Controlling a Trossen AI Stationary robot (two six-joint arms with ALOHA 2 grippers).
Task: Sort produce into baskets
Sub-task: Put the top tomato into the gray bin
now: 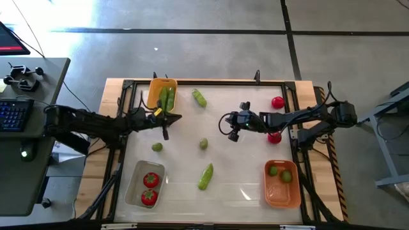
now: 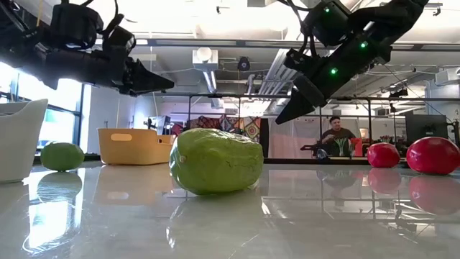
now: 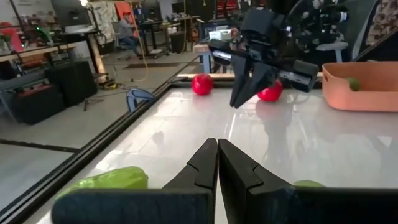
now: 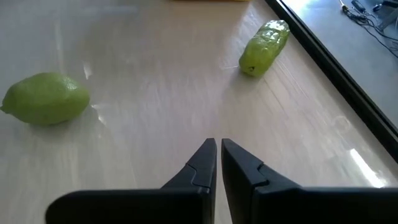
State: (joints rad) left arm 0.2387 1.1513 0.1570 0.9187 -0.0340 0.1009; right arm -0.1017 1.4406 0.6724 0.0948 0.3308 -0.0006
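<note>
Red tomatoes (image 1: pixel 149 188) are showing in the clear basket (image 1: pixel 133 191), green limes (image 1: pixel 279 172) in the darker orange basket (image 1: pixel 282 193), and green cucumbers (image 1: pixel 167 99) in the yellow-orange basket (image 1: pixel 155 85) on the white tabletop (image 1: pixel 243 166).

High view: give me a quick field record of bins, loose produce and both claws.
yellow bin: two cucumbers
clear bin: two tomatoes
orange bin: two limes
loose cucumbers: one near the yellow bin, one at centre front
loose limes: and
loose tomatoes: and, right side
left claw: shut, empty, above table beside the yellow bin
right claw: shut, empty, above table centre
</note>
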